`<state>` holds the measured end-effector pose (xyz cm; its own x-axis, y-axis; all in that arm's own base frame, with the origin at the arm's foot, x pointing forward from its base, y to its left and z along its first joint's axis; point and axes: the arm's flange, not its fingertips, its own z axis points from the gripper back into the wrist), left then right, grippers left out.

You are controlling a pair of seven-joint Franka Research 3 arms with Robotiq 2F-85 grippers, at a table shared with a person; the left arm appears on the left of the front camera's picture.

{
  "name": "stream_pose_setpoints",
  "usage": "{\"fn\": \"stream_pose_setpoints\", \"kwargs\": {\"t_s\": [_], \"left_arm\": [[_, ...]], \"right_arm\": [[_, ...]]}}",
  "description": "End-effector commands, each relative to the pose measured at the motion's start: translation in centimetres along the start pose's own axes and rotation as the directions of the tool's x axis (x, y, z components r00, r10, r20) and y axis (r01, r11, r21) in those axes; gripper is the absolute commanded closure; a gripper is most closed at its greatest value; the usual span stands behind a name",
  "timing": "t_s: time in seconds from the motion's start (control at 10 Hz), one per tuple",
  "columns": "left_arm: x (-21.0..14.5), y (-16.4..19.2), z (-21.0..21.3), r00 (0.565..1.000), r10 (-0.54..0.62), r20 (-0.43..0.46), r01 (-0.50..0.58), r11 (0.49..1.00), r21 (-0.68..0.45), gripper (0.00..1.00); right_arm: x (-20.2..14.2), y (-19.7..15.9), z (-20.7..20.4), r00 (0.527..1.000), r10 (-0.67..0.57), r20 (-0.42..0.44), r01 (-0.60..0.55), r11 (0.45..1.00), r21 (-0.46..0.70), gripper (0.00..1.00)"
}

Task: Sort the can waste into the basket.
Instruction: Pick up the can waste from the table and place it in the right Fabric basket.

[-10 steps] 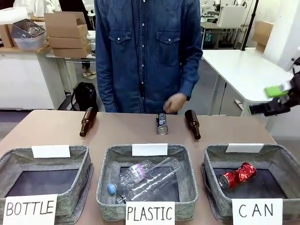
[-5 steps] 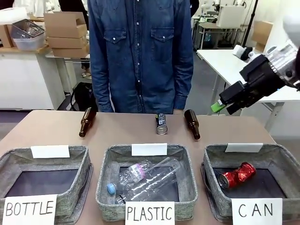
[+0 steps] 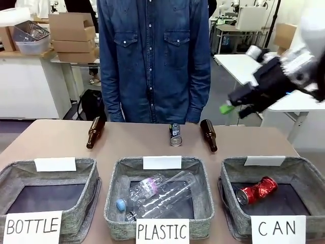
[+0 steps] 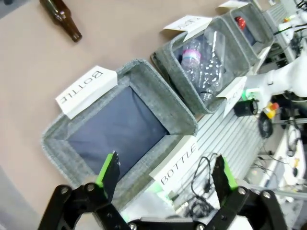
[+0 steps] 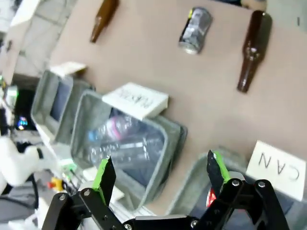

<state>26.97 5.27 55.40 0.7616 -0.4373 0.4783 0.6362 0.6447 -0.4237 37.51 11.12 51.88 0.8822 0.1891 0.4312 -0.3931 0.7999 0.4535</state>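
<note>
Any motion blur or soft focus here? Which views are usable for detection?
Front view: the right gripper is smeared by motion blur, while table items such as the dark can are sharp. Right wrist view: the whole frame is soft and tilted, though the CAN sign is readable. Left wrist view: mostly crisp, and the BOTTLE sign is legible.

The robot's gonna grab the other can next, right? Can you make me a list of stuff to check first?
1. Right gripper open and empty: ok.
2. Dark can lying free on the table, nothing touching it: ok.
3. Brown bottle beside it, apart from the can: ok, but mind it.
4. CAN basket has room beside the red can: ok.
5. Left gripper open, by the BOTTLE basket, out of the way: ok.
6. Right gripper lined up over the dark can: not ok, it hangs high, off to the right.
</note>
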Motion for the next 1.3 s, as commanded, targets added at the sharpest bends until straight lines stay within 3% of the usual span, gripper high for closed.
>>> {"fn": "stream_pose_setpoints", "kwargs": {"t_s": [0.0, 0.2, 0.4, 0.8, 0.9, 1.0, 1.2], "left_arm": [[-0.2, 0.2, 0.1, 1.000, -0.013, -0.006, 0.013, 1.000, 0.001, 0.00], [-0.2, 0.2, 0.1, 1.000, -0.013, -0.006, 0.013, 1.000, 0.001, 0.00], [-0.2, 0.2, 0.1, 1.000, -0.013, -0.006, 0.013, 1.000, 0.001, 0.00], [-0.2, 0.2, 0.1, 1.000, -0.013, -0.006, 0.013, 1.000, 0.001, 0.00], [-0.2, 0.2, 0.1, 1.000, -0.013, -0.006, 0.013, 1.000, 0.001, 0.00], [-0.2, 0.2, 0.1, 1.000, -0.013, -0.006, 0.013, 1.000, 0.001, 0.00], [-0.2, 0.2, 0.1, 1.000, -0.013, -0.006, 0.013, 1.000, 0.001, 0.00]], "right_arm": [[7.3, 0.1, -4.1, 0.999, -0.044, -0.032, 0.044, 0.999, 0.009, 0.00], [11.6, -0.6, -9.1, 0.981, -0.102, -0.163, 0.098, 0.995, -0.033, 0.00], [13.9, -0.7, -14.1, 0.972, -0.061, -0.226, 0.064, 0.998, 0.007, 0.00], [15.5, -2.1, -24.5, 0.928, -0.129, -0.351, 0.106, 0.991, -0.084, 0.00], [15.6, -2.1, -26.4, 0.933, -0.132, -0.334, 0.107, 0.990, -0.093, 0.00], [15.3, -2.1, -25.5, 0.935, -0.110, -0.336, 0.092, 0.993, -0.068, 0.00], [14.5, -3.6, -19.6, 0.941, -0.131, -0.312, 0.118, 0.991, -0.060, 0.00]]}}
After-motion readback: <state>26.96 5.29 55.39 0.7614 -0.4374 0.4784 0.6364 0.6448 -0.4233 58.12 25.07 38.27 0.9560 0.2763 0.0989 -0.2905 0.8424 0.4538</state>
